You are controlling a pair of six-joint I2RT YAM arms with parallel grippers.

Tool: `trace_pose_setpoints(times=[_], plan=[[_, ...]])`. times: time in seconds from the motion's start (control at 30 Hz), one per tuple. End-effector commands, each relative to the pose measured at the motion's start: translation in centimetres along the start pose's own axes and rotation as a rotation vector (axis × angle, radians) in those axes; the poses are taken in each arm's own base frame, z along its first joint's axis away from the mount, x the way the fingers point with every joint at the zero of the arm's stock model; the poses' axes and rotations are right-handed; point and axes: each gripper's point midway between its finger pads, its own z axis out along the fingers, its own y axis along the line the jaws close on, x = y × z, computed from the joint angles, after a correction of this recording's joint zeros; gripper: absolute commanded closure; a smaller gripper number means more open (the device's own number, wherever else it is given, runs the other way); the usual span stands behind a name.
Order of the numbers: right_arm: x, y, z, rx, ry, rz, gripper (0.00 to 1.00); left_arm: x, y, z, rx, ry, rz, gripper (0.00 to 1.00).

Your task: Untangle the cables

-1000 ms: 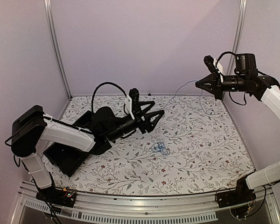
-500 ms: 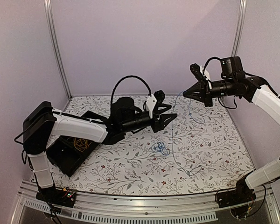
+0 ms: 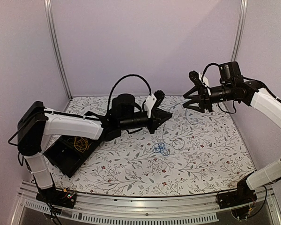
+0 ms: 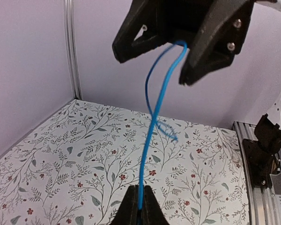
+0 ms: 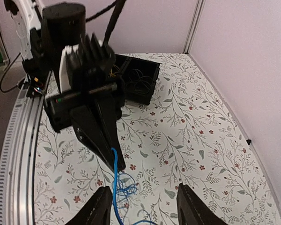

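Two arms meet above the far half of the counter point(image 3: 210, 154), sharing one blue cable point(image 4: 147, 140). The left gripper point(image 4: 140, 197) has its jaws pressed tight together on the strand. In the left wrist view the strand rises from that pinch to a bend sitting between the spread jaws of the right gripper point(image 4: 155, 63). Those jaws stand roughly half apart and hold nothing, though I cannot tell whether the bend brushes a finger.

Another blue cable lies as a small knot of loops point(image 3: 160, 149) near the middle of the counter. What looks like a thin dark loop point(image 3: 178, 143) lies just beside it toward the right edge, but it is too fine to be sure. Yellow-orange cables point(image 3: 79, 143) lie in a black box point(image 3: 61, 157) by the left edge.

The step in hand, as I judge it, is drawing the blue strand free with the left arm alone. To do it well, the right arm should back straight away from the bend so the wire does not hook on a finger. The left arm should then lift slowly with its pinch kept firm, since wire this thin is likely to slip or spring. The knot is the thing to watch: if its loops catch on the strand and rise with it, stopping to free them beats pulling harder.
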Motion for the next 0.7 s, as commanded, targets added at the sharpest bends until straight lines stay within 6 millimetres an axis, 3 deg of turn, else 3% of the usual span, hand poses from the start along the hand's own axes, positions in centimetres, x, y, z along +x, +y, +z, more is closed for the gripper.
trace_pose_setpoints(times=[0.0, 0.17, 0.37, 0.53, 0.67], plan=[[3.1, 2.2, 1.0, -0.090, 0.037, 0.001, 0.39, -4.0, 1.5, -4.0, -0.074, 0.080, -0.044, 1.00], [6.6, 4.1, 2.5, -0.200, 0.056, 0.031, 0.27, -4.4, 3.1, -10.1, -0.205, 0.254, -0.073, 1.00], [11.7, 3.6, 4.4, -0.188, 0.180, 0.067, 0.21, -6.1, 5.2, -19.5, -0.401, 0.304, -0.150, 1.00], [13.7, 3.4, 4.9, -0.174, 0.228, 0.076, 0.20, -6.4, 7.9, -28.1, -0.662, 0.327, -0.227, 1.00], [14.7, 3.3, 5.3, -0.176, 0.256, 0.087, 0.20, -5.4, 9.7, -33.9, -0.871, 0.351, -0.334, 1.00]])
